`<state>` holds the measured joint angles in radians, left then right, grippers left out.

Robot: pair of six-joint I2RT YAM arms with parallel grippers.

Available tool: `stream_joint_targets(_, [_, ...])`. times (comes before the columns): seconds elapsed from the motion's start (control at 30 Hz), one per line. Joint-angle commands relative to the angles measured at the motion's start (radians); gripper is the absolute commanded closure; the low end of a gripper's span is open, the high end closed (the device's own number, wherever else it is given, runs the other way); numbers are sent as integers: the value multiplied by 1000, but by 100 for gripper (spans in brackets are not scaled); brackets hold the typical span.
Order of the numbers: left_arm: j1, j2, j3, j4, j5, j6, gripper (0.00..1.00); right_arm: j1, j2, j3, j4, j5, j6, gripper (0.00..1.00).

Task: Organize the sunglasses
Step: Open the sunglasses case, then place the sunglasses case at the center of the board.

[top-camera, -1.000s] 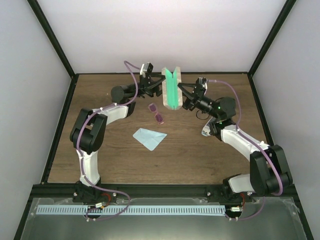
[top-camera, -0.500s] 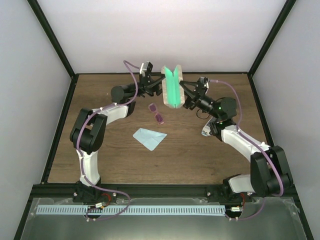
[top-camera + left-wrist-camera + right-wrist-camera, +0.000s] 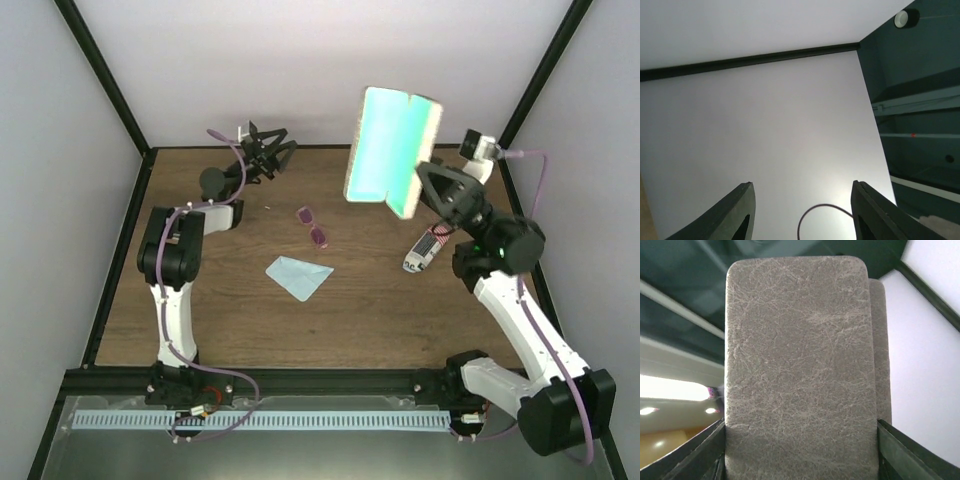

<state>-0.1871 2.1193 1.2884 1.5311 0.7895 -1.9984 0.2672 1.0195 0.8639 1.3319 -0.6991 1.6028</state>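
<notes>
Found the sunglasses (image 3: 313,227) lying flat on the desk (image 3: 230,300) near its middle, untouched by either arm, just beyond the light blue cloth (image 3: 298,277). Traced their long axis on a diagonal, from far-left to near-right.

Placed them toward the near side and to the right of the left tool (image 3: 268,148), and down and to the left of the right tool (image 3: 432,185). Judged the left tool the nearer of the two, and the only free one. Read the left tool as partly open and empty, with two fingers apart in the left wrist view and nothing but the wall (image 3: 765,115) between them. Read the right tool as spread wide and clamped on the case (image 3: 388,150), held open well above the desk, with its green lining toward the top camera and its grey textured shell filling the right wrist view. Reckoned on a pickup with the jaws set across that diagonal.

Compared with a second before: saw both tools then meeting at the case at the back middle of the desk, the case folded into a narrow V. Saw it now lifted and spread by the right arm alone, with the left tool drawn off to the back-left corner and narrower than before. Noted no shift in the sunglasses or the cloth.
</notes>
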Motion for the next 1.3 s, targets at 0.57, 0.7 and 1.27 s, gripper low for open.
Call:
stream_joint_targets(0.57, [86,-266,-190,-420,159,553,9,9,466,253,-1638,-257,-866,71])
stream_joint_targets(0.7, [85,-315,-191,-626,177,705,9,9,522,153,-1589,-252,-898,71])
stream_joint_targets(1.27, [84,-402,-233,-841,190,866,9,-81,778,72,-1620,-271,-1126,55])
